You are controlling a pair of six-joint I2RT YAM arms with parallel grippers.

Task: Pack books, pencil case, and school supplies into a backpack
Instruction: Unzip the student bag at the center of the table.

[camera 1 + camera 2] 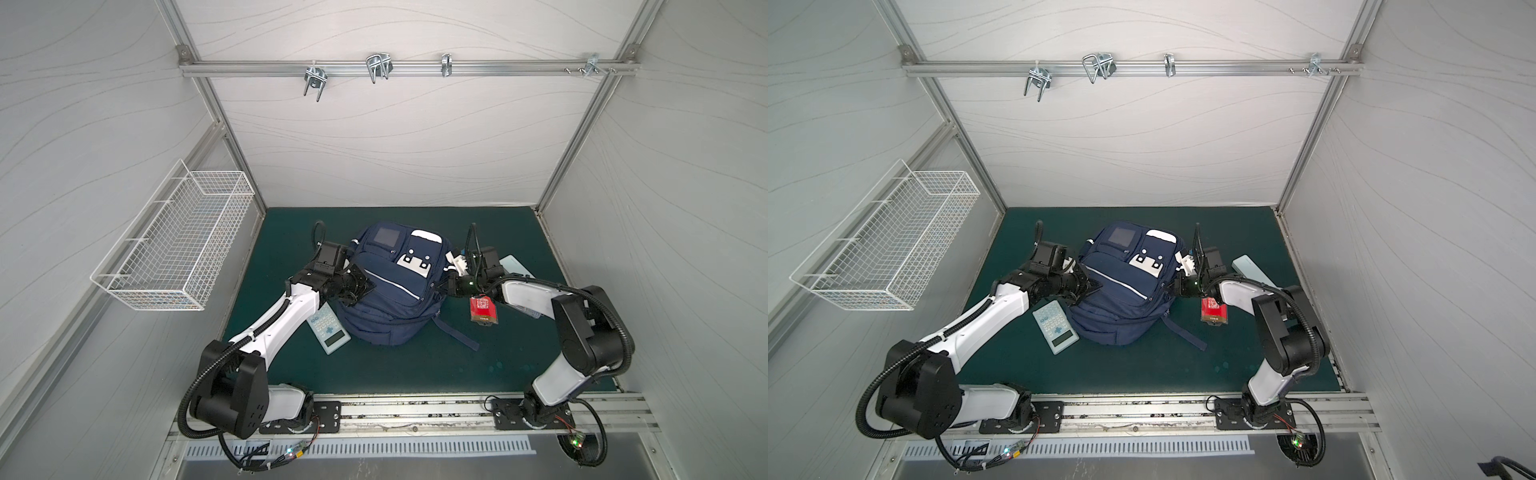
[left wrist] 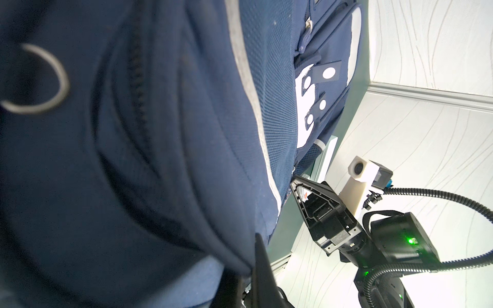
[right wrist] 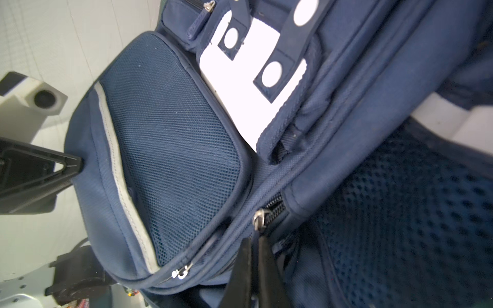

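The navy backpack (image 1: 395,291) (image 1: 1121,291) lies front-up in the middle of the green mat. My left gripper (image 1: 368,286) (image 2: 257,240) is shut on a fold of fabric at the backpack's left side. At the right side, my right gripper (image 1: 442,286) (image 3: 254,240) is shut on the zipper pull below the slider (image 3: 260,218). The pale calculator (image 1: 328,332) (image 1: 1055,327) lies left of the backpack, partly under the left arm. A small red-and-brown package lies right of the backpack. The pale blue pencil case (image 1: 515,266) (image 1: 1252,268) lies behind the right arm.
A white wire basket (image 1: 174,257) hangs on the left wall. Metal hooks (image 1: 378,68) sit on the rail at the back. A backpack strap (image 1: 457,332) trails toward the front right. Both arm bases stand at the front edge.
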